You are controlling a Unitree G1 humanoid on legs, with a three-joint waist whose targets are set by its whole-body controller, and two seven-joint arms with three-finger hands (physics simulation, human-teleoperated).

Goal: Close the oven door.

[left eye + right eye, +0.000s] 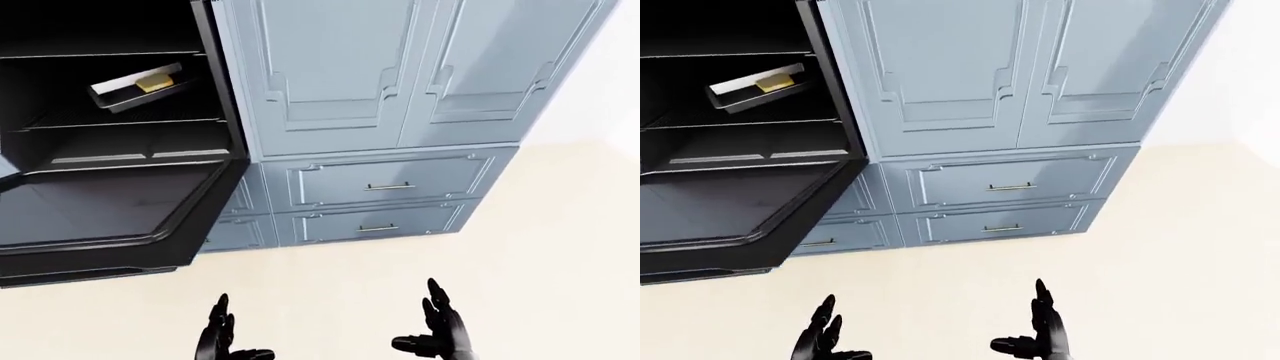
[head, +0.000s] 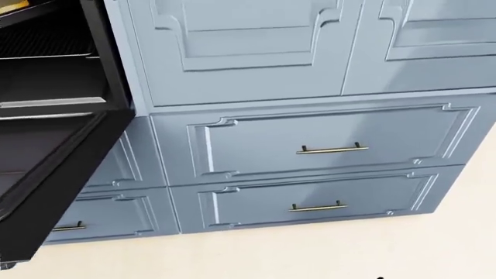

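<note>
At six o'clock in the left-eye view, the left hand (image 1: 225, 339) and the right hand (image 1: 440, 331) rise from the bottom edge over the pale floor (image 1: 330, 285), both released, fingers spread and pointing up, holding nothing and touching nothing. The two hands stand well apart from each other and from the cabinetry.

Toward ten o'clock from the left hand, the oven door (image 1: 100, 217) hangs open, a black panel dropped down and jutting out over the floor, its near edge tilted slightly lower on the view's left. Above it, at eleven o'clock, the dark oven cavity (image 1: 110, 97) shows its racks, and on one rack sits a grey tray (image 1: 140, 86) with a yellow block (image 1: 155, 81) in it.

At twelve to one o'clock from the hands, tall blue-grey cabinet doors (image 1: 400, 67) stand shut beside the oven. Beneath them lie two drawers (image 2: 325, 142), one above the other, each with a slim bar handle (image 2: 332, 149).
</note>
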